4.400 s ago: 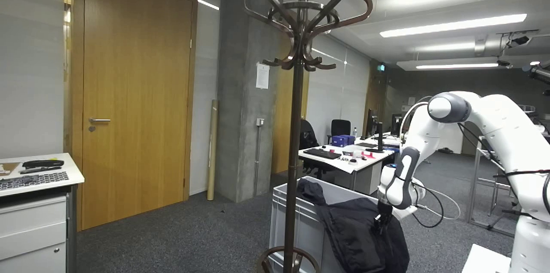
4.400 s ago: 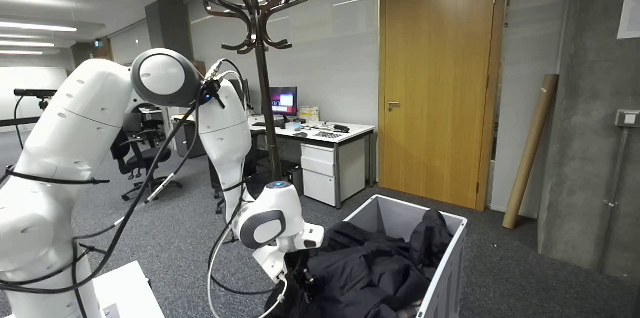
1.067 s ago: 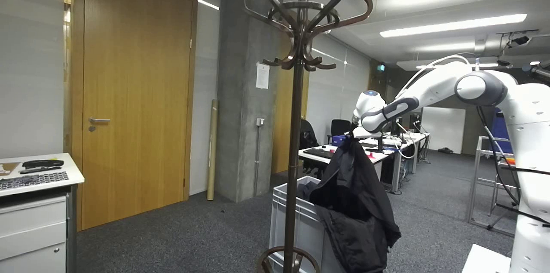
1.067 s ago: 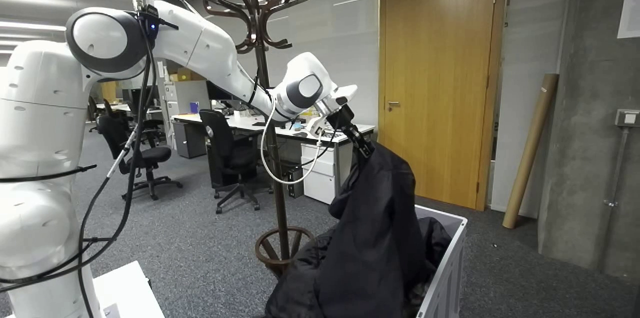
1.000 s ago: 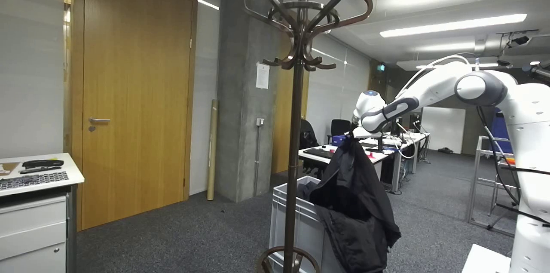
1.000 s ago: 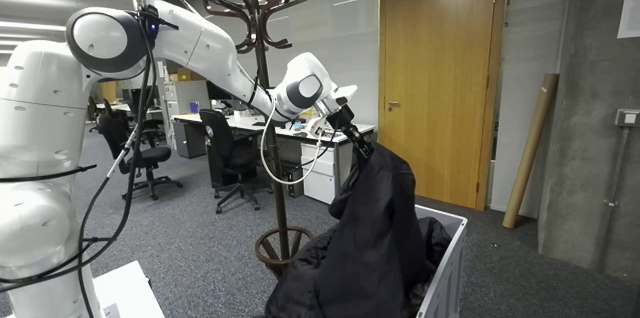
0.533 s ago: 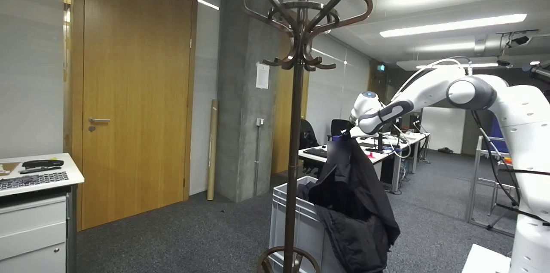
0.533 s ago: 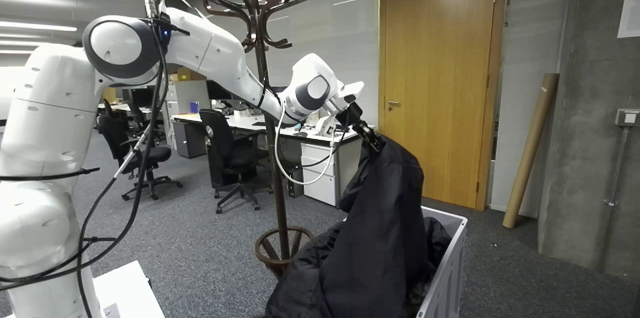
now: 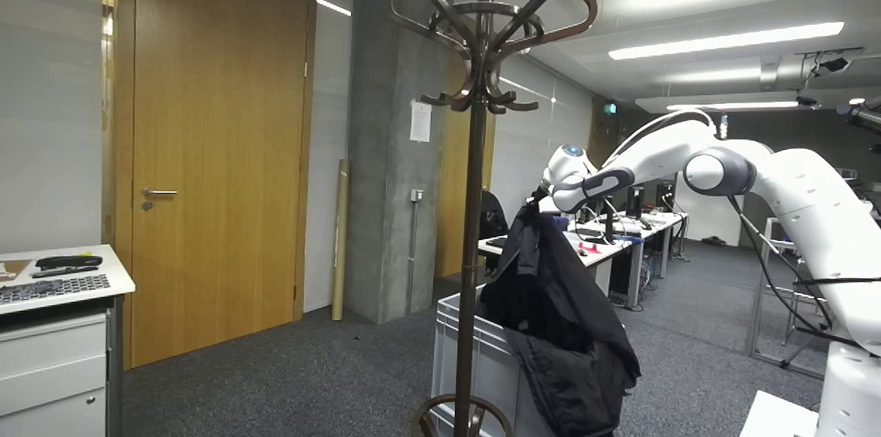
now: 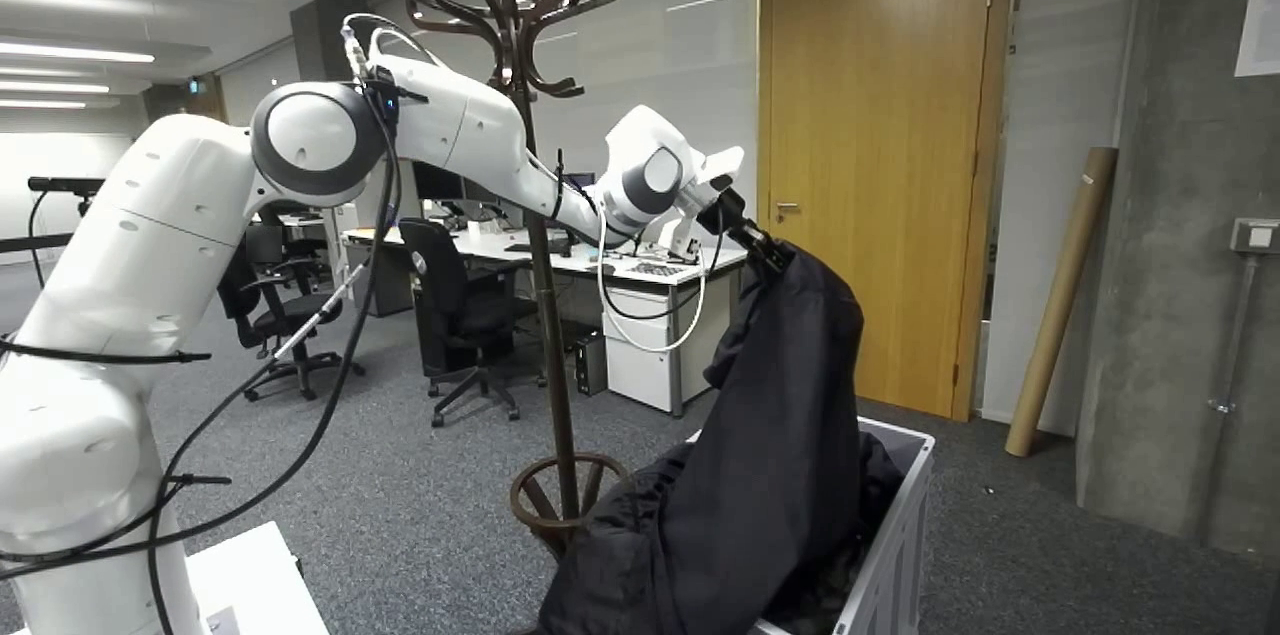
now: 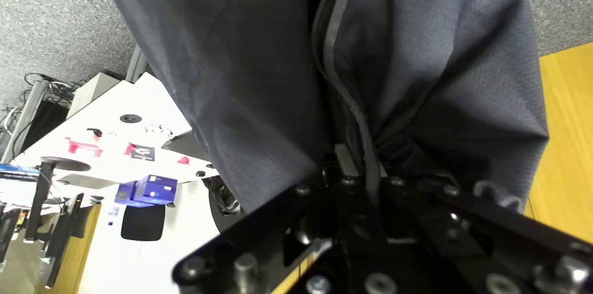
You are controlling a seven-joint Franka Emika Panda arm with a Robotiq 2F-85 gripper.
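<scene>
- Grey carpet (image 9: 275, 382) lies under the coat stand (image 9: 473, 217) and crate (image 9: 495, 368).
- Gripper (image 10: 774, 256) up high, jaws clenched on a dark garment (image 10: 775, 445) that drapes over the crate.

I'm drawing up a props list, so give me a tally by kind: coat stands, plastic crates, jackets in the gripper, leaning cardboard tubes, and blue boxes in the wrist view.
Coat stand: 1
Grey plastic crate: 1
Black jacket, held by the gripper: 1
Cardboard tube: 1
Blue boxes: 2
Total: 6
</scene>
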